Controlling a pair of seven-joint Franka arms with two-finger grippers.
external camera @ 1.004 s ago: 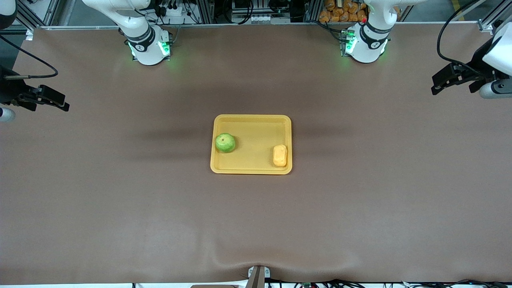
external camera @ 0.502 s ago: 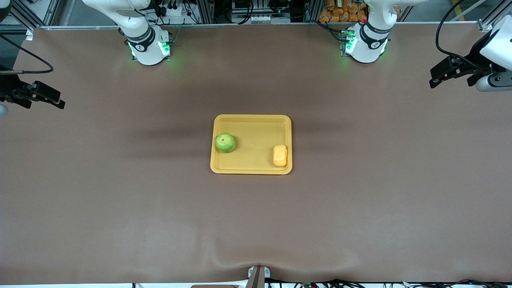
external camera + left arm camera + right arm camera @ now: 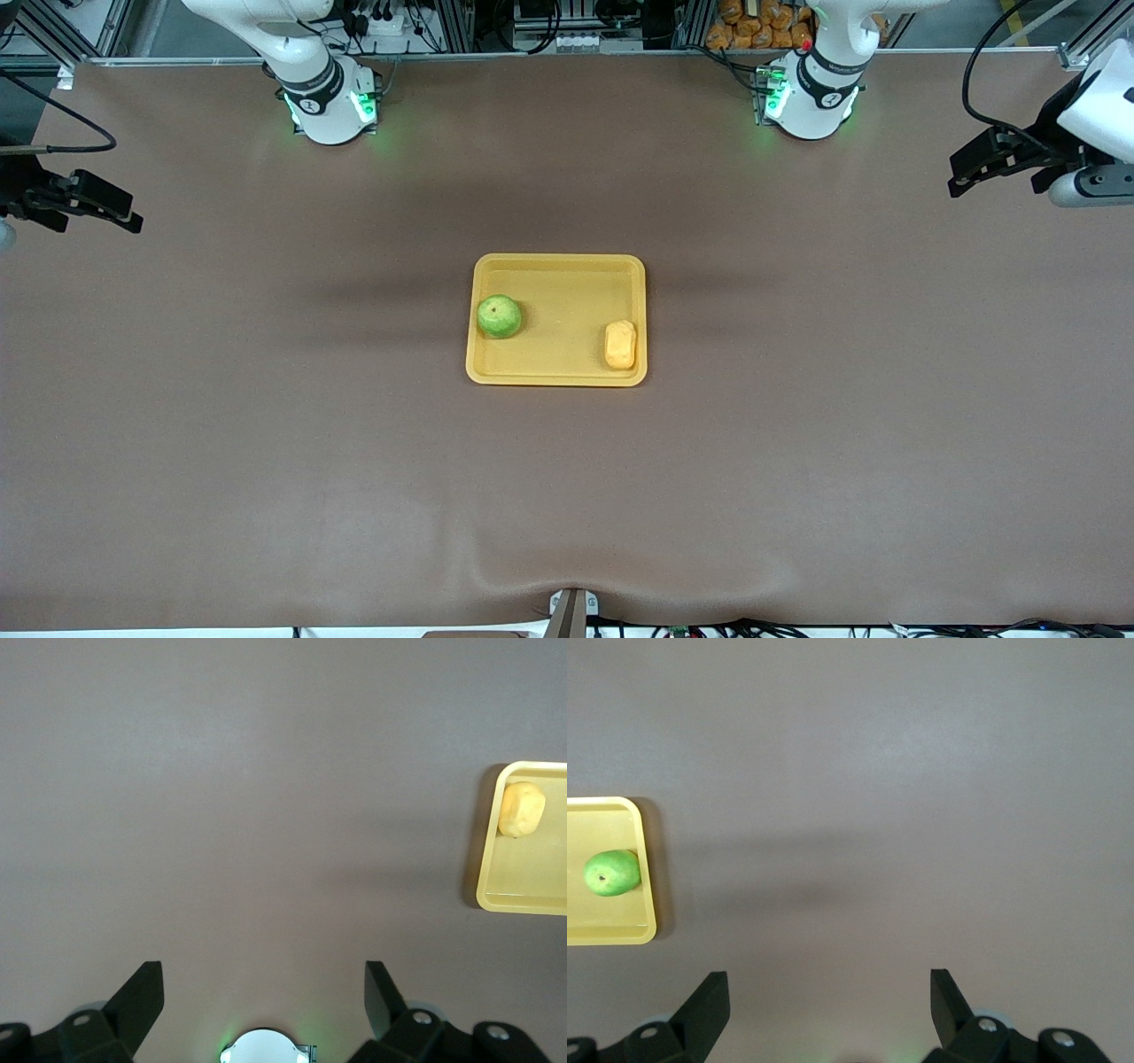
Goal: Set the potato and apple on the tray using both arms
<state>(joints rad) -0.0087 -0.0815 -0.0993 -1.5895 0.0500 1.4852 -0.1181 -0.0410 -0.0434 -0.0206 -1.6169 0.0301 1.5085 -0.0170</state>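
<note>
The apple (image 3: 500, 316) and the potato (image 3: 620, 345) both lie on the tray (image 3: 567, 266) — the task looks done. The left gripper (image 3: 961, 175) and the right gripper (image 3: 124, 213) hang well apart from the tray, fingers spread, empty.

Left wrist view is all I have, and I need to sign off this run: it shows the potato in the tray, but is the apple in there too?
Observer: Yes. The apple lies in the tray, at the end toward the right arm, apart from the potato.
Operator: Is the right arm holding anything?
Observer: No. The right end effector is open and empty, over the table at the right arm's end.
Operator: Where does my own arm sit overall?
Observer: The left end effector is open, over the table at the left arm's end, well away from the tray.
</note>
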